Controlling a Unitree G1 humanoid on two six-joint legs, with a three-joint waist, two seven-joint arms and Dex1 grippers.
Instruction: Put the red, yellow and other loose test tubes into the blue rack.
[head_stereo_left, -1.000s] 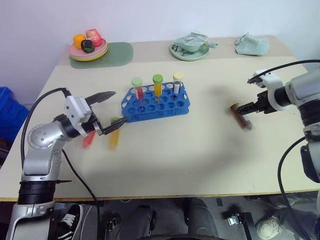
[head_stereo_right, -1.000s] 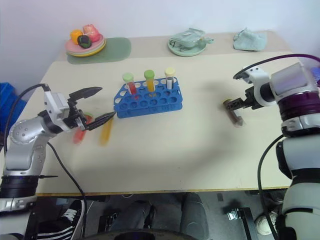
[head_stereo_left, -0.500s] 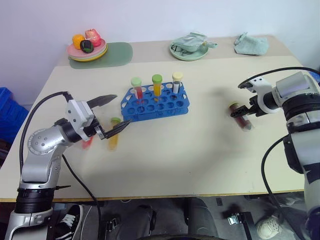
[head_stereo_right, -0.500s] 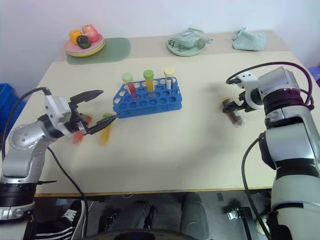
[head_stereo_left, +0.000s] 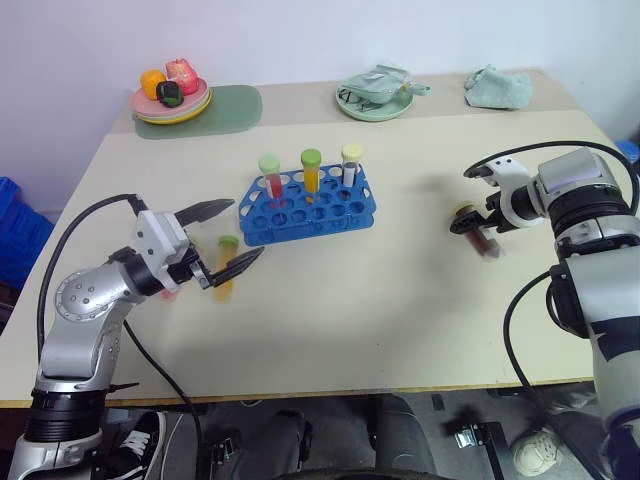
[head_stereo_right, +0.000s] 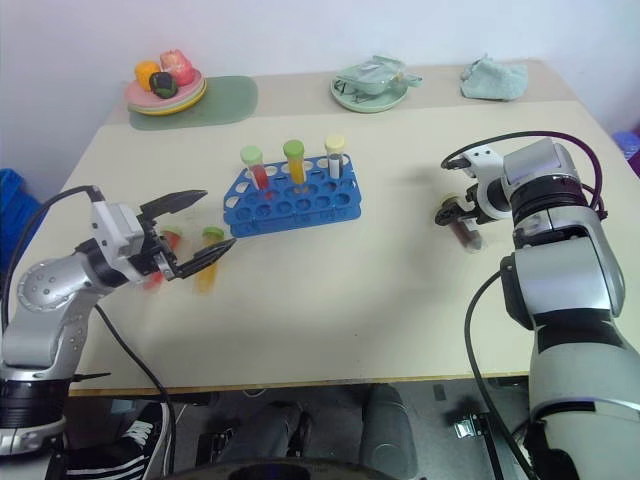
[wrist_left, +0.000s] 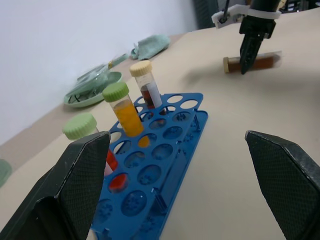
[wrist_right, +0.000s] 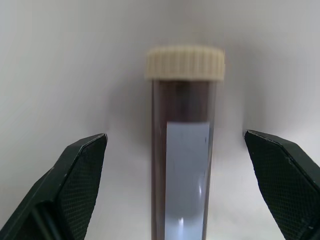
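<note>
1. Blue rack (head_stereo_left: 310, 204) mid-surface, far of centre; three capped tubes upright in its far row.
2. Brown tube (wrist_right: 182, 150) flat on the surface at right, cream cap pointing away, slightly left; right hand (head_stereo_left: 478, 222) spread wide, poised astride it, not gripping.
3. Yellow tube (head_stereo_left: 226, 268) and red tube (head_stereo_left: 170, 290) lying at left, just beside the left hand (head_stereo_left: 228, 238), also spread wide, empty.
4. Likely light, rigid, smooth plastic; round, prone to roll or slip.
5. Best grip: mid-barrel, across the width, below the ribbed cap.
</note>
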